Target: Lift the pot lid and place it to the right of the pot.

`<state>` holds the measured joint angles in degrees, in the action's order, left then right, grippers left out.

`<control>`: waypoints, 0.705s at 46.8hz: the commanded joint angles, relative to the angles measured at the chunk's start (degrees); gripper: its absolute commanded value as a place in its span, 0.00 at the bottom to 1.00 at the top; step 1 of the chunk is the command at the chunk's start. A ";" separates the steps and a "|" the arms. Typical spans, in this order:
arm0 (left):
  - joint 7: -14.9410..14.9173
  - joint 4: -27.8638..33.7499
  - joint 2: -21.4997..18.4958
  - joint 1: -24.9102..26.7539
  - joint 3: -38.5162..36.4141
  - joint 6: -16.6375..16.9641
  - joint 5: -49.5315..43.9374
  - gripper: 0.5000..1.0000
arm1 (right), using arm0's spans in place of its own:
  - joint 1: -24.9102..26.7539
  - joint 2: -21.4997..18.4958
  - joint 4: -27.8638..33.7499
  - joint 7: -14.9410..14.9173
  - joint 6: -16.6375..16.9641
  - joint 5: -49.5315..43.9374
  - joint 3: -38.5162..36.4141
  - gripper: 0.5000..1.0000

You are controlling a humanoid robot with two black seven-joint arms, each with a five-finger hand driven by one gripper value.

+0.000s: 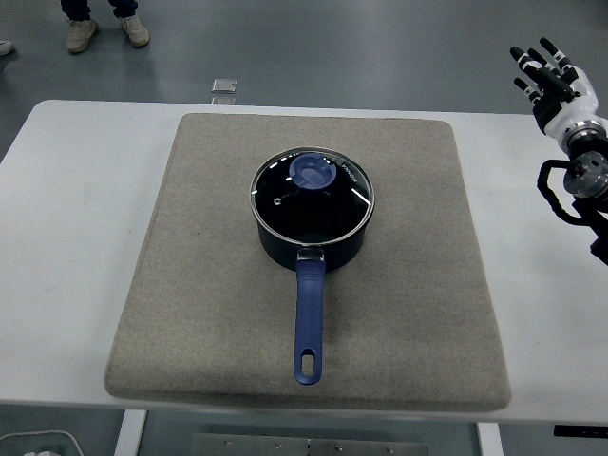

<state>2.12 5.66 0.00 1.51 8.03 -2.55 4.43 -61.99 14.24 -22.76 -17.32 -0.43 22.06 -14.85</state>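
Note:
A dark blue pot stands in the middle of a grey mat, its long blue handle pointing toward the near edge. A glass lid with a blue knob rests on the pot. My right hand hovers at the far right, well away from the pot, with fingers spread and holding nothing. No left arm shows in this view.
The mat lies on a white table. A person's feet show at the top left on the floor. A small square object lies on the floor beyond the table's far edge.

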 commanded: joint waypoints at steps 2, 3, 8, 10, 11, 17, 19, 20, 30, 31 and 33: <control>-0.01 -0.13 0.00 -0.02 -0.12 0.00 0.05 1.00 | 0.03 0.00 -0.01 0.00 0.08 0.17 0.00 0.80; -0.01 -0.13 0.00 -0.02 -0.03 0.00 0.05 1.00 | 0.03 0.00 -0.01 0.00 0.16 0.17 0.00 0.80; -0.01 -0.13 0.00 -0.02 -0.03 0.00 0.05 1.00 | 0.03 0.09 -0.01 0.00 0.25 0.17 0.00 0.80; -0.01 -0.13 0.00 -0.02 -0.12 0.00 0.05 1.00 | -0.06 0.09 -0.01 0.00 0.34 0.17 0.00 0.80; -0.01 -0.13 0.00 -0.02 -0.03 0.00 0.05 1.00 | -0.06 0.17 -0.01 0.00 0.34 0.17 0.00 0.80; -0.01 -0.13 0.00 -0.02 -0.12 0.00 0.05 1.00 | -0.23 0.26 -0.01 0.00 0.34 0.17 0.00 0.80; -0.01 -0.13 0.00 -0.02 -0.03 0.00 0.05 1.00 | -0.23 0.26 -0.01 0.00 0.34 0.26 0.00 0.80; -0.01 -0.13 0.00 -0.02 -0.12 0.00 0.05 1.00 | -0.23 0.35 -0.01 0.00 0.34 0.18 0.00 0.80; -0.01 -0.13 0.00 -0.02 -0.03 0.00 0.05 1.00 | -0.15 0.35 -0.01 0.00 0.34 0.26 0.00 0.80; -0.01 -0.13 0.00 -0.02 -0.12 0.00 0.05 1.00 | -0.15 0.35 -0.01 0.00 0.34 0.26 0.00 0.80; -0.01 -0.13 0.00 -0.02 -0.12 0.00 0.05 1.00 | -0.15 0.35 -0.01 0.00 0.34 0.26 0.00 0.80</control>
<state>2.11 5.53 0.00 1.49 7.95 -2.55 4.48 -62.21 14.59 -22.76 -17.32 -0.08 22.30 -14.85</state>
